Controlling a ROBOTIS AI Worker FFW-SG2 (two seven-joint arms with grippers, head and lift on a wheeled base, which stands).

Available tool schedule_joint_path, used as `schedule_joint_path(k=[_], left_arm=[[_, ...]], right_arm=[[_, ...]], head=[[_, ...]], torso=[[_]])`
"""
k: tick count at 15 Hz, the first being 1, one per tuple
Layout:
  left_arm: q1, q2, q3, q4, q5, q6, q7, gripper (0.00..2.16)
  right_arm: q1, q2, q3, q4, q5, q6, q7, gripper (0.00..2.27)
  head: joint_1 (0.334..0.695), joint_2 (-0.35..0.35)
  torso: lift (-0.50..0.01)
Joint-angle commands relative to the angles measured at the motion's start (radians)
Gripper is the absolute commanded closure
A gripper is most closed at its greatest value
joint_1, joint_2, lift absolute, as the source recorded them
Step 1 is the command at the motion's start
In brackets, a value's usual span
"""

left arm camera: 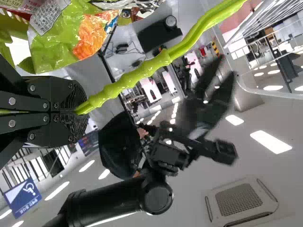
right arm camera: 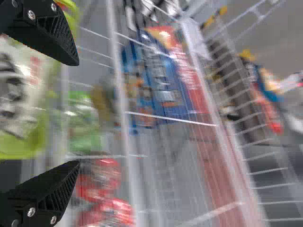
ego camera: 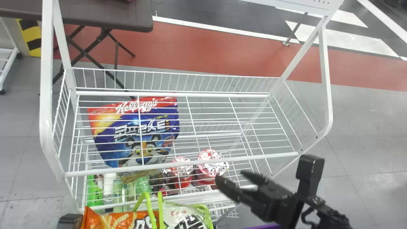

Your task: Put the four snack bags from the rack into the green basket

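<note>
My right gripper (ego camera: 232, 181) hangs over the front right of the white wire rack (ego camera: 181, 165); in the right wrist view the right gripper (right arm camera: 73, 113) stands open, nothing between its fingers. At the head view's bottom edge, an orange snack bag (ego camera: 119, 221) and a white-and-green snack bag (ego camera: 187, 216) lie in the green basket, whose handles (ego camera: 149, 206) rise above them. The left wrist view has my left gripper (left arm camera: 78, 111) shut on a green basket handle (left arm camera: 142, 71), near a green snack bag (left arm camera: 59, 40). In the right wrist view the green basket (right arm camera: 21, 144) holds the white bag.
A blue-and-red cereal bag (ego camera: 136, 136) shows through the upper tier's wires. Red-topped containers (ego camera: 210, 163) and green bottles (ego camera: 93, 190) stand on the level below. White posts (ego camera: 327, 82) frame the rack's sides. A dark folding table (ego camera: 105, 16) stands behind.
</note>
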Motion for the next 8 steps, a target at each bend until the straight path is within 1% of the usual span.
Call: schedule_joint_path(k=[1,2,3,5,8], left_arm=[[0.000,-0.001,0.003,0.010,0.000,-0.011,0.005,2.13],[0.000,-0.001,0.003,0.010,0.000,-0.011,0.005,2.13],[0.001,0.000,0.003,0.010,0.000,-0.011,0.004,2.13],[0.001,-0.001,0.005,0.011,0.000,-0.014,0.004,2.13],[0.001,-0.001,0.006,0.010,0.000,-0.014,-0.001,2.13]], right_arm=[[0.012,0.001,0.099,0.053,0.083,-0.358,-0.100,0.08],[0.012,0.001,0.130,0.072,0.103,-0.447,-0.150,0.08],[0.012,0.001,0.156,0.081,0.127,-0.493,-0.179,0.08],[0.010,0.001,0.194,0.080,0.160,-0.505,-0.193,0.08],[0.015,0.001,0.208,0.081,0.169,-0.542,-0.200,0.08]], head=[[0.695,-0.350],[0.695,-0.350],[0.695,-0.350],[0.695,-0.350],[0.695,-0.350]], torso=[[-0.006],[-0.006],[-0.006],[-0.006],[-0.006]])
